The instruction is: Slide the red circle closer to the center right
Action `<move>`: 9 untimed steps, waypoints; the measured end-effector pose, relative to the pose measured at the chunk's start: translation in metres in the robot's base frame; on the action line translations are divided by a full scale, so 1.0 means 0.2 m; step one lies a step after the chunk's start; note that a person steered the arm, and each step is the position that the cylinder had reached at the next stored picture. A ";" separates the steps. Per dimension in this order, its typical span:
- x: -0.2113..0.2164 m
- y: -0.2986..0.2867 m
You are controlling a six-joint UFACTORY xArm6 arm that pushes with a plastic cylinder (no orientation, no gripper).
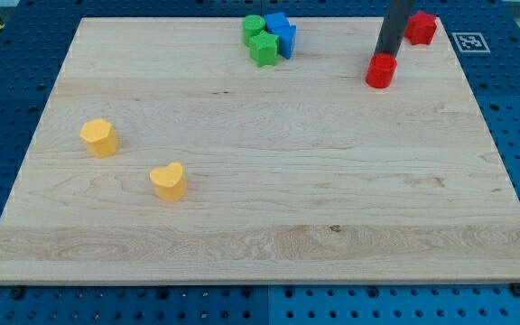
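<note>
Red circle (381,70): upper right of the frame, a small squat block with a rounded top, sitting on the board well above the center-right zone.
My tip (385,55): touching or just above the circle's top edge; the exact contact is hidden behind the block. It is a bare rod, so there is nothing to open or close and nothing held.
Step in hand: judged, push from the block's top side toward the frame's bottom, staying centred so it does not spin off sideways.
Second red block (422,27): top right corner, angular, apart from the circle.
Green and blue blocks (269,37): tight cluster, top centre, matte.
Yellow blocks (98,137): lower left; one heart-shaped (168,181).
Board (269,244): pale wood, visible grain, smooth.
</note>
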State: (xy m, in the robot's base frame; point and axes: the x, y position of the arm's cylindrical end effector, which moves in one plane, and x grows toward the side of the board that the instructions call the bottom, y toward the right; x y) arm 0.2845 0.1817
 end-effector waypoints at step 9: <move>0.18 0.09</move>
State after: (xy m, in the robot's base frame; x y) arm 0.3199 0.2005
